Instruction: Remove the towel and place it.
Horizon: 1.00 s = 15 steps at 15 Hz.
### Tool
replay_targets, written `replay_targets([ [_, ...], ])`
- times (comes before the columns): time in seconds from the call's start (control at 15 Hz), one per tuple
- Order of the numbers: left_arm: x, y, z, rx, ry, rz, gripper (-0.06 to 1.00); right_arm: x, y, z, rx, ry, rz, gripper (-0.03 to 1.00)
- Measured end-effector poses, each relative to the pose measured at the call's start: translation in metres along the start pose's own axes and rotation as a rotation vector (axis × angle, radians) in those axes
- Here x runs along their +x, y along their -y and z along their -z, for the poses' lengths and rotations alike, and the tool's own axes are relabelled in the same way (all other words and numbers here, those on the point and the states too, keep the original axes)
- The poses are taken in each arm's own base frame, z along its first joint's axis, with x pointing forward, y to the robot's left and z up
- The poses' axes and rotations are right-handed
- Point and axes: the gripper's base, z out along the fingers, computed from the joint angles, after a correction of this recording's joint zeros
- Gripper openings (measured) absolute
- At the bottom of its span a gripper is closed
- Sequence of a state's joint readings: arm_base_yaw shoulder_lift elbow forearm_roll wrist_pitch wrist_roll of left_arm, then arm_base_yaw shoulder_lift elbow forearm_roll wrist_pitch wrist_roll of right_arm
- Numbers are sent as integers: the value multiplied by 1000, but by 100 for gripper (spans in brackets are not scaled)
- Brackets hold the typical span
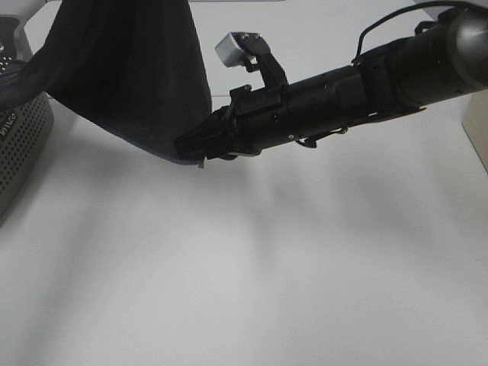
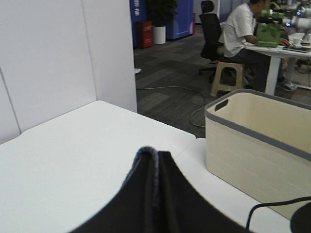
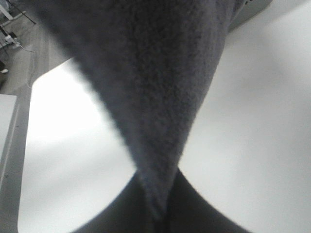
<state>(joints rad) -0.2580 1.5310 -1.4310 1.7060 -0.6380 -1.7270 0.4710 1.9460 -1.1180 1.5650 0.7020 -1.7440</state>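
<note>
**White table, dark towel pinched at two points**

White tabletop (image 1: 305, 267) fills the overhead view, bare in the foreground; beyond it, the left wrist view shows an open office with a man (image 2: 238, 26) seated at a desk, and a beige bin (image 2: 252, 145) with a grey rim just beside the table's far edge.

The towel (image 1: 130, 69) hangs in the air at the upper left as a broad dark sheet, its top out of view; part of it trails over the grey perforated basket (image 1: 27, 130) at the left edge; its lowest corner is drawn to a point above the table.

The right gripper (image 1: 197, 149) is clenched on that corner, and its wrist view shows the pile narrowing into the closed jaws; the left gripper (image 2: 154, 160) is likewise clamped, with a strip of hem showing between its pressed jaws.

My judgement is that the cloth is soft, limp and fairly light, and not fragile; it will sag and fold wherever it is unsupported, and its terry pile should give decent friction. The hemmed edge and corners are the firmest hold; two well-separated grips should keep it spread for laying down.
</note>
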Motion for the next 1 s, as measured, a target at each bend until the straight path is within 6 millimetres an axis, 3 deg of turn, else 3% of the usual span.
replay_targets([
  [0.27, -4, -8, 0, -81, 50, 178, 0, -27, -17, 39, 172, -78, 138, 1],
  [0.47, -11, -10, 1, -94, 124, 289, 0, -66, -33, 69, 235, -111, 194, 1],
  [0.67, -45, -7, 8, -83, 228, 268, 0, -108, -45, 100, 276, -318, 229, 1],
  [0.73, -72, -4, 15, -87, 306, 232, 0, -133, -51, 131, 391, -458, 261, 1],
  [1.0, -97, 0, 24, -91, 384, 259, 0, -175, -64, 171, 576, -455, 385, 1],
])
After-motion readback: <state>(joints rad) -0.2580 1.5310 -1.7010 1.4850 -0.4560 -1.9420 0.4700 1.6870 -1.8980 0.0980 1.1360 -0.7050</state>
